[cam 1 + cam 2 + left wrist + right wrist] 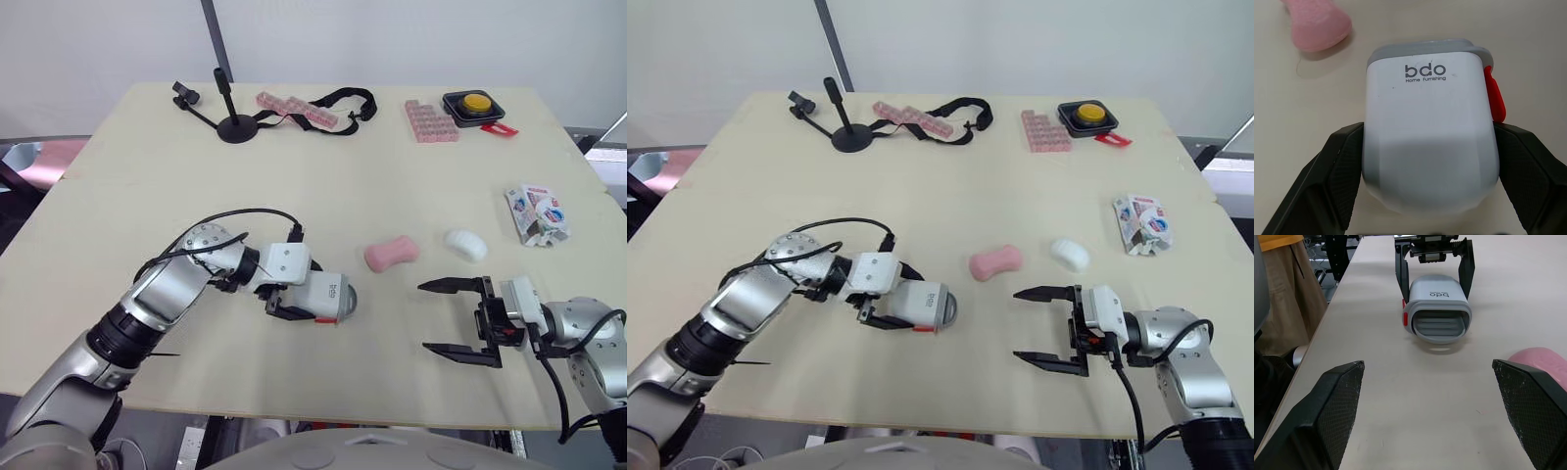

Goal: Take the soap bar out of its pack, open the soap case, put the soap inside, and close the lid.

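**Pale worktop (323, 186): case (1430, 142) clamped, lid yet to be opened**

Backed by a white wall, the worktop carried the task's things along its near half. The left pincer (304, 299) was clamped on the case, one finger pressed to each side of the white shell. The case was held with its grey end turned toward the right pincer (424, 315). That pincer hung low over the surface, well apart from the case, its fingers spread wide with nothing between them.

Opening the case looked to be the step in hand. To do it well, the left grip would need to hold firm on the white shell and keep off the red latch (1494, 95), which sat on the case's near side just ahead of one finger. The right pincer would have to narrow its spread, come in low, and work the latch alone rather than shove the whole case along. A pink bar (392, 253) lay close to that path, just beyond the case, so an approach along the near edge seemed safer.

As for the containers, the case looked shut. Its grey end showed a ribbed recess with no soap in view, and what lay inside could not be told. The pack (536, 213) lay crumpled near the right edge, seemingly empty. A white bar (465, 244) rested between the pack and the pink bar, apart from both. Which of the two bars was the task's soap could not be told.
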`<action>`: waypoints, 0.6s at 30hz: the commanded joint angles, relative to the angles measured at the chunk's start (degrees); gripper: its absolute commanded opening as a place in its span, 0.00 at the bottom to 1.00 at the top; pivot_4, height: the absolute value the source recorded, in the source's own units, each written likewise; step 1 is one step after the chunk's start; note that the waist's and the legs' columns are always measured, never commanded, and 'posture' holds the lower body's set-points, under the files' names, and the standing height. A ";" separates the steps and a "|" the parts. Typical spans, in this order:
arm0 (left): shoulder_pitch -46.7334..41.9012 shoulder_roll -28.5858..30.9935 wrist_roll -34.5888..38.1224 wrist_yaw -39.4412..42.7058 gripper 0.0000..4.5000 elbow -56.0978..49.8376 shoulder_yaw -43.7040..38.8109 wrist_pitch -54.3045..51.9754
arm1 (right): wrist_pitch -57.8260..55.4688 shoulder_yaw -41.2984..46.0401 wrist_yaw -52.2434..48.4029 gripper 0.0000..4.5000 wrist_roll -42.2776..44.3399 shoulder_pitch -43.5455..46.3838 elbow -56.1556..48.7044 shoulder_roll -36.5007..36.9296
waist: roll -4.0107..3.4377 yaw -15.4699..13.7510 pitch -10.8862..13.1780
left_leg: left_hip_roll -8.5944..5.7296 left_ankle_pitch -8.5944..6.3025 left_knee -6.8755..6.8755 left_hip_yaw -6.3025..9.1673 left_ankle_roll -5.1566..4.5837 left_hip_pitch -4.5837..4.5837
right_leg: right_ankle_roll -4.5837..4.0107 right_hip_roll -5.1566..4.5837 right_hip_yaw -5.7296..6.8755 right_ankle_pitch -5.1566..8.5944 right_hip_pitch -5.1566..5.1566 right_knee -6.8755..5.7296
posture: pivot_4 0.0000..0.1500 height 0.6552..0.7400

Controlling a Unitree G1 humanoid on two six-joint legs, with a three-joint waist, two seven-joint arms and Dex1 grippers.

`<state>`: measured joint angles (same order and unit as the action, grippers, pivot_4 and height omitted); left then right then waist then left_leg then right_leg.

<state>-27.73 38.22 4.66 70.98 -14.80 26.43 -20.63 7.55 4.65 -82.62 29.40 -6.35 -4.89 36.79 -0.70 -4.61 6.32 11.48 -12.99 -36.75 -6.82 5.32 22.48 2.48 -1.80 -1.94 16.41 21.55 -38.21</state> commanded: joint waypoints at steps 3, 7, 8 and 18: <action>-3.52 0.23 -2.87 -0.25 0.77 -2.99 1.37 -0.70 | 0.64 -0.05 -0.25 0.99 0.03 0.55 -0.06 0.86 | 0.00 0.01 0.00 | 0.00 0.00 0.01 0.00 0.00 0.03 | 0.00 0.01 -0.01 0.00 -0.02 0.00 | 1.00 0.99; -5.30 0.25 -2.86 0.68 0.77 -4.40 2.14 -2.36 | 0.59 -0.47 0.27 0.99 -0.13 0.89 0.04 0.52 | 0.00 -0.01 0.00 | 0.00 0.00 0.01 0.00 0.00 0.03 | 0.00 0.01 0.00 0.00 -0.04 0.01 | 1.00 0.99; -5.58 0.37 -2.99 0.94 0.77 -4.65 2.39 -2.61 | 0.61 -0.58 0.37 0.99 -0.15 0.94 0.11 0.47 | 0.00 -0.02 0.00 | 0.00 0.00 0.01 0.00 0.00 0.03 | 0.00 0.01 0.00 0.00 -0.04 0.01 | 1.00 0.99; -7.76 2.42 -4.01 3.83 0.77 -5.25 3.28 -2.37 | 0.35 -1.24 1.68 0.99 -0.15 0.80 -0.08 0.47 | 0.00 -0.06 0.00 | 0.00 0.00 0.03 0.00 0.00 0.03 | 0.00 0.00 0.00 0.00 -0.06 0.04 | 1.00 0.99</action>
<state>-34.19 40.03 1.48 74.19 -17.82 29.88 -23.36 7.56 2.72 -81.17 28.72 -5.73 -3.85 36.94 -0.70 -4.68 6.33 11.48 -12.99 -36.72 -6.82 5.33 22.50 2.48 -1.80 -1.94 16.41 21.49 -38.17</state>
